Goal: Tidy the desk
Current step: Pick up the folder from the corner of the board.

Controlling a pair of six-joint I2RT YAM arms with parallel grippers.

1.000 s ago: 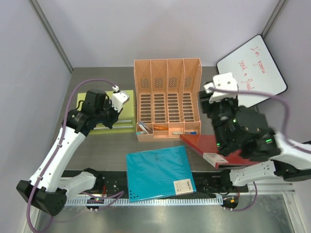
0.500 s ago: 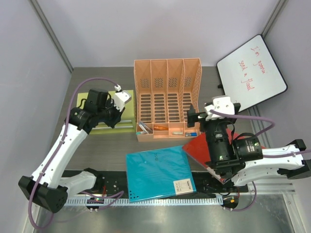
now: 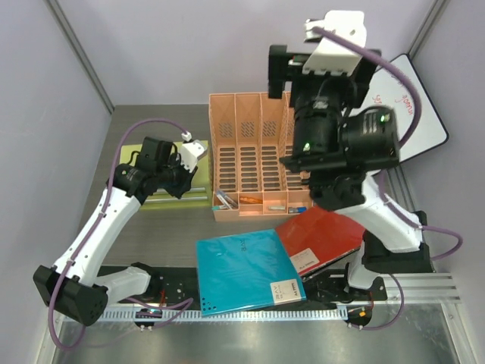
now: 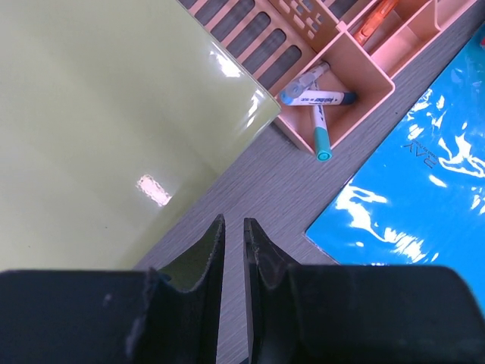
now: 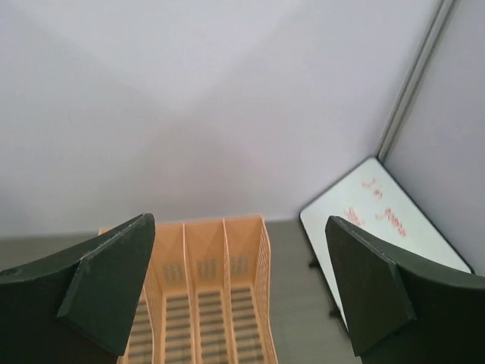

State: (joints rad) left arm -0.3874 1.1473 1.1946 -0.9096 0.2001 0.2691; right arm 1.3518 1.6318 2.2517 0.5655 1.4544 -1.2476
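**Two folders at the desk's near edge**

The desk lies below both arms. A teal folder and a red folder touch at its near edge. The left gripper, fingers nearly together, hangs beside the green cabinet. The right gripper, fingers wide apart, is high above the orange rack.

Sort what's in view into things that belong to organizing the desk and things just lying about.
Belongs to the job: desk, teal folder, red folder, orange file rack, markers in its front tray.
Probably just lying about: whiteboard, lime-green cabinet.
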